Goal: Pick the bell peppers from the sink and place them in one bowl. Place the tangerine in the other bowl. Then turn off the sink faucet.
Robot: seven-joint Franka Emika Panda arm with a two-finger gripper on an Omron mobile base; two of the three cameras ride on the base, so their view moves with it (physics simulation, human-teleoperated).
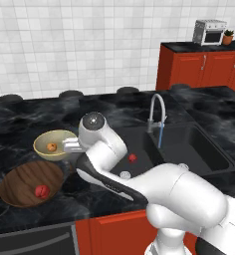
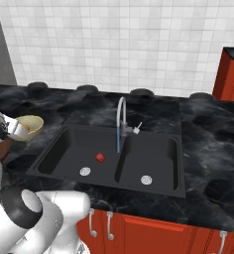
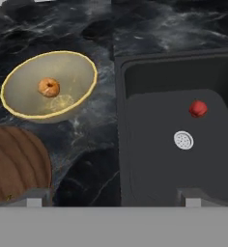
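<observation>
A: Gripper (image 3: 113,198) condition?
B: Fingers spread wide, empty, above the counter between bowls and sink (image 3: 217,67).
A: Produce?
B: Tangerine (image 3: 49,87) in cream bowl (image 3: 84,65); one pepper (image 1: 41,191) in wooden bowl (image 1: 17,180), another pepper (image 3: 198,108) near the sink drain (image 3: 183,140).

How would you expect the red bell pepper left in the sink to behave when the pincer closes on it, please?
The bell pepper looks small and lumpy, so it may twist between the fingers. Lying loose on the flat floor of the sink near the drain, it could roll if nudged. It probably weighs little.
</observation>
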